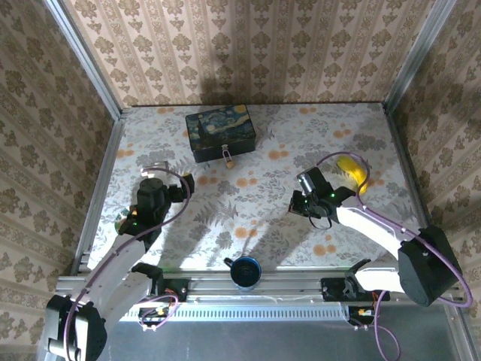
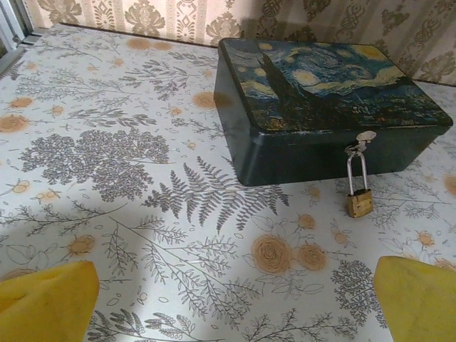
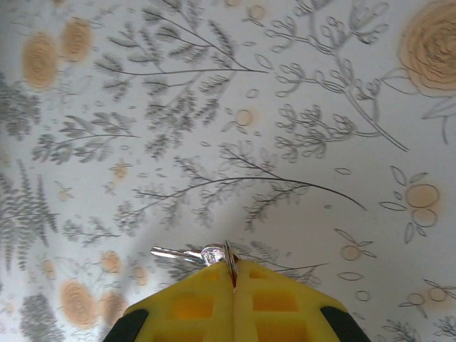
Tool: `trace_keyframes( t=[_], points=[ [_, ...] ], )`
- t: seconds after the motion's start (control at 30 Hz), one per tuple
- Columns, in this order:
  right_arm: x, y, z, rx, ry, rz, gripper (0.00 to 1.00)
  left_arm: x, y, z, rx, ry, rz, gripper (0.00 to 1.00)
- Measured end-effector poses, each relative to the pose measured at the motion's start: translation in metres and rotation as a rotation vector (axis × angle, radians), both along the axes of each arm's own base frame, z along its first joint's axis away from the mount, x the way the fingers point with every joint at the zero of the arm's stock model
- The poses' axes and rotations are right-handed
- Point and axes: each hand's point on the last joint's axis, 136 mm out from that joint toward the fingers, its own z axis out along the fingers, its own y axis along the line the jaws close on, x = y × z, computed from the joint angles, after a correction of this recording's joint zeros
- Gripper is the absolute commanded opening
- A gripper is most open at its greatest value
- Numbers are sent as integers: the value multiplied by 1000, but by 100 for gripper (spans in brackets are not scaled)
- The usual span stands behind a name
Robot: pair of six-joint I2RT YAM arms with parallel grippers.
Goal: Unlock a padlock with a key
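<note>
Right pincer (image 3: pixel 233 274): clenched on the key (image 3: pixel 187 254) — the yellow pads (image 3: pixel 206 299) pinch its head and ring, and the blade juts sideways past the tips, left free to enter a lock, I'd say.
Left pincer (image 2: pixel 231 299): released, its pads (image 2: pixel 46 299) wide apart and grasping nothing. It faces the box, likely so it can steady the lock.
Padlock (image 2: pixel 360 201): ahead of the left pincer and a little to its right, hanging by its thin shackle from the clasp (image 2: pixel 363 137) on the front wall of the dark blue painted box (image 2: pixel 320 92). From the right pincer it lies well apart, forward and to the left across the desk (image 1: pixel 263 226).
Why it hangs so: the shackle through the clasp keeps the lid shut, so the brass body dangles low by the desk.
Hard to make out: the keyhole — probably underneath. Whether the body touches the desk I cannot tell.
Partly in view: the key's head, just above the pad tips. The blade's cuts are too small to read.
</note>
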Motion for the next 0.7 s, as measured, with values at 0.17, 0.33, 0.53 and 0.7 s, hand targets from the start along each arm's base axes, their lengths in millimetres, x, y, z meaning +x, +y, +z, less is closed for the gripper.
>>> trace_keyframes(
  t=[0.17, 0.33, 0.53, 0.7],
  points=[
    [5, 18, 16, 46, -39, 36, 0, -3, -16, 3, -61, 9, -54, 100],
    [8, 34, 21, 91, -61, 62, 0, -14, -45, 8, -130, 29, -145, 99],
    [13, 53, 16, 117, -61, 97, 0, -33, -80, 6, -188, 79, -255, 99],
    [16, 65, 17, 132, -71, 118, 0, -40, -90, 5, -233, 106, -281, 97]
  ],
)
